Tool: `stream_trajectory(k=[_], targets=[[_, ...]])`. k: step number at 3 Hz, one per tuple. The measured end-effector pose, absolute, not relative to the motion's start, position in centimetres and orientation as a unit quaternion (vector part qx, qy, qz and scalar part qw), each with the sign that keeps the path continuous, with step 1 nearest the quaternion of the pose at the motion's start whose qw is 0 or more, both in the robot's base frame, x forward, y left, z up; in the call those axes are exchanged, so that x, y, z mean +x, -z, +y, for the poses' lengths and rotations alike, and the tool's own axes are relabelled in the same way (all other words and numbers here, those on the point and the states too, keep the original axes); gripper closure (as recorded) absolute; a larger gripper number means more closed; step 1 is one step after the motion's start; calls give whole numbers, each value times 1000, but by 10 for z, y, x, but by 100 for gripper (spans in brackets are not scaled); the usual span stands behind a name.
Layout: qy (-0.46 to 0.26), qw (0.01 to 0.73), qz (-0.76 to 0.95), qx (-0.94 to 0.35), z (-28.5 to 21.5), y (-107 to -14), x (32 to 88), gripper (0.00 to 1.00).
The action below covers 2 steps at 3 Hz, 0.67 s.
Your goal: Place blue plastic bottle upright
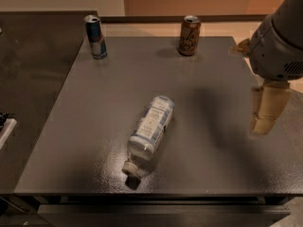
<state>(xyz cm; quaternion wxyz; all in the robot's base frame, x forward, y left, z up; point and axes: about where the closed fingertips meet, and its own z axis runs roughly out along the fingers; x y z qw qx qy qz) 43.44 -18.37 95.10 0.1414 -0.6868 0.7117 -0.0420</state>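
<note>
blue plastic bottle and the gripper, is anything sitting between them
Nothing: the camera view shows only bare dark tabletop between the blue plastic bottle, lying on its side mid-table, and the gripper hanging over the right edge.

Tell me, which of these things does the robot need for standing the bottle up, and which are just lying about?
For the job:
blue plastic bottle, lying on its side on the table
gripper, hanging at the table's right edge, apart from the bottle

Just lying about:
blue-silver can, upright, far left
brown-orange can, upright, far edge
</note>
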Motion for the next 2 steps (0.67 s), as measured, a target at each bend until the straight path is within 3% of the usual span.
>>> stream_trajectory(k=[2], targets=[[27, 120, 582, -804, -125, -922, 429, 0]])
